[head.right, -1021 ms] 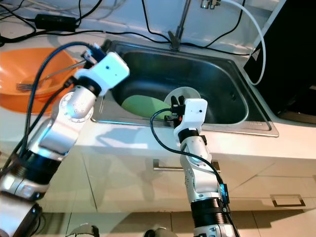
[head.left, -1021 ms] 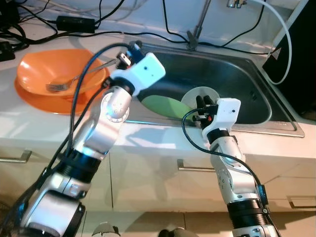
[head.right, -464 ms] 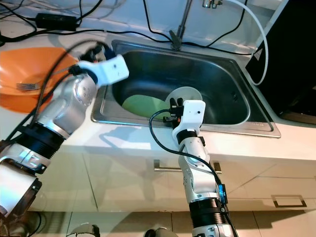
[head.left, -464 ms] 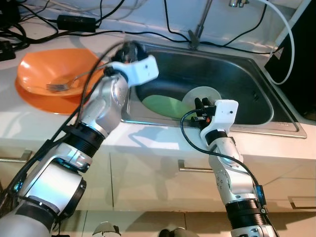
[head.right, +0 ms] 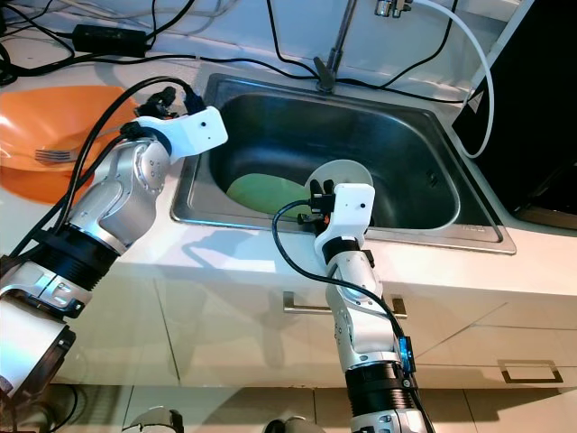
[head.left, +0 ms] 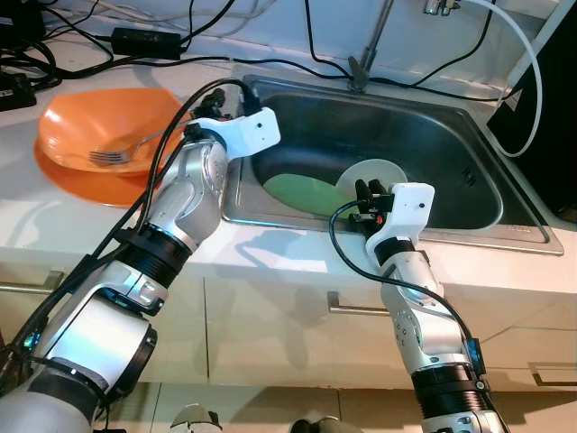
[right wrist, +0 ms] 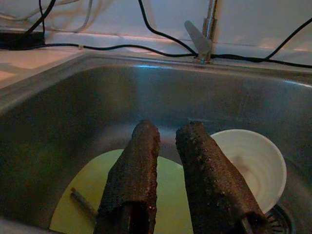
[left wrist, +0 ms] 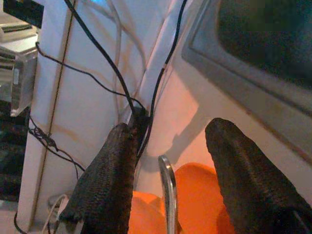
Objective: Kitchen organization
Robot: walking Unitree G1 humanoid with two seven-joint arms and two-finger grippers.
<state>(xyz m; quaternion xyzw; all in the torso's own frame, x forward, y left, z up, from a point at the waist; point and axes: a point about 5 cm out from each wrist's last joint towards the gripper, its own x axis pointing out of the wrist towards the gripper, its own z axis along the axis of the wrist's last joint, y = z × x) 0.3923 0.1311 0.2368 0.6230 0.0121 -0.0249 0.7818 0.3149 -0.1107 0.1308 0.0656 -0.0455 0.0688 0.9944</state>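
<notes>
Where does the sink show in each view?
Left eye view: sink at centre right, behind both arms.
Right eye view: at centre.
Left wrist view: upper right corner, rim and dark basin.
Right wrist view: across the picture.
Shared landmark: black cable along its back edge.

A: What sits in the upper left of the frame?
B: An orange plastic bowl (head.left: 99,135) on an orange plate (head.left: 86,185), on the white counter (head.left: 54,225). A silver metal fork (head.left: 126,152) lies in the bowl, tines toward the left.

A: And the left gripper (head.left: 209,99)?
B: It hovers just right of the bowl, near the fork's handle end, at the rim of the stainless steel sink (head.left: 451,153).

A: Inside the sink?
B: A flat green plate (head.left: 302,191) and a white bowl (head.left: 374,171), side by side in the centre.

A: The right gripper (head.left: 367,190)?
B: At the sink's near edge, in front of the white bowl.
</notes>
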